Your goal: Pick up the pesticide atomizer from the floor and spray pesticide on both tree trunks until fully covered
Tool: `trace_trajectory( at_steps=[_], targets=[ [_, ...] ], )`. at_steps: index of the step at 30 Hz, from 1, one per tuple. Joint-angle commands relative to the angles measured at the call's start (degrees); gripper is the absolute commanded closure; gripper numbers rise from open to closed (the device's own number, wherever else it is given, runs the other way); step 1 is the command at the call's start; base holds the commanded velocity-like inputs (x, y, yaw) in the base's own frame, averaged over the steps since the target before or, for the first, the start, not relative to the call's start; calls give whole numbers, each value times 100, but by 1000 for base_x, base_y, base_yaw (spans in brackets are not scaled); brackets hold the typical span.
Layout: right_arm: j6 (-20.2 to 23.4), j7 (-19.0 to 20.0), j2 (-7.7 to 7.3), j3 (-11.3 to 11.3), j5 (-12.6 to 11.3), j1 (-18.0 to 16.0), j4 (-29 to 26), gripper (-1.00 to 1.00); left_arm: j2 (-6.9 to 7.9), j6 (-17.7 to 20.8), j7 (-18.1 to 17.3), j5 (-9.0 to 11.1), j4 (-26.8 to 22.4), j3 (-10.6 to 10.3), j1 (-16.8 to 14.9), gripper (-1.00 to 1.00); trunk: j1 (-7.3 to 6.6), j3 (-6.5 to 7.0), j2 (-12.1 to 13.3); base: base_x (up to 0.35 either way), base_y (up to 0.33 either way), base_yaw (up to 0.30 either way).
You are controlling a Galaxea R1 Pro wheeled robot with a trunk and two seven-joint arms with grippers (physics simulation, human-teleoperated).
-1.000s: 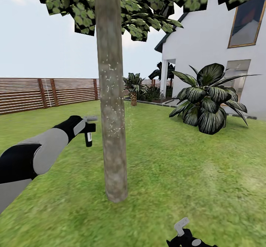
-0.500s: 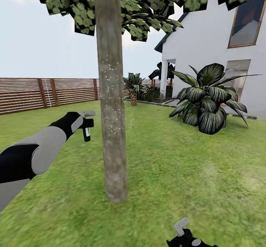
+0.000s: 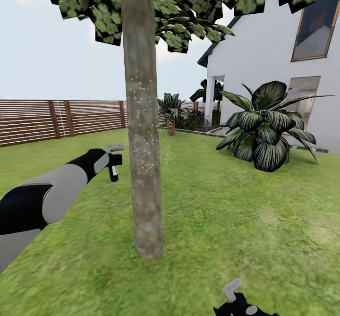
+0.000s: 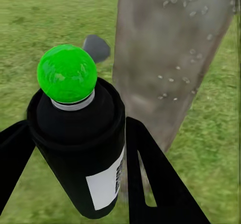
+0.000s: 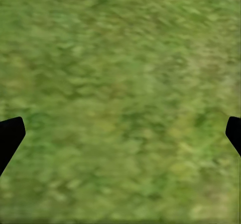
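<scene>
i have the pesticide atomizer (image 4: 78,133) clamped in my left hand (image 3: 112,162), off the lawn and just beside the tree trunk (image 3: 141,117). pale droplets speckle its middle — top and base look bare, the second tree untouched. right hand (image 5: 120,133) hangs apart over grass.

Mottled grey-brown trunk (image 3: 143,132), flecked with pale white droplets. The sprayer (image 4: 80,148) shows black with a glossy green cap and a white label. Green lawn (image 3: 236,212), brown slatted fence (image 3: 56,117), white house (image 3: 264,61), blotchy green leaves (image 3: 179,18).
</scene>
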Motion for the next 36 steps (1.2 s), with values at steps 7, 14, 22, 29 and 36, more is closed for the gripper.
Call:
trace_trajectory(
  at_steps=[7,14,22,29,36],
  targets=[
    [-14,-2,-21,-1,643,0,-5,-100,-293,-424,-101,-14,40,-1,558,100,0,0,0,0,0,0],
    [6,-8,-22,-9,813,0,-1,-100,-321,-1367,-202,-18,41,-1,1480,100,0,0,0,0,0,0],
    [13,-9,-26,-9,818,0,-1,-100,-324,-1941,-206,-27,41,-1,2190,100,0,0,0,0,0,0],
    [-2,-12,-29,-14,805,64,0,-100,-323,-2267,-214,-27,37,-1,2502,100,0,0,0,0,0,0],
    [-26,-9,-22,-24,787,106,0,-100,-290,-3108,-876,-67,25,-10,2834,100,0,0,0,0,0,0]
  ],
)
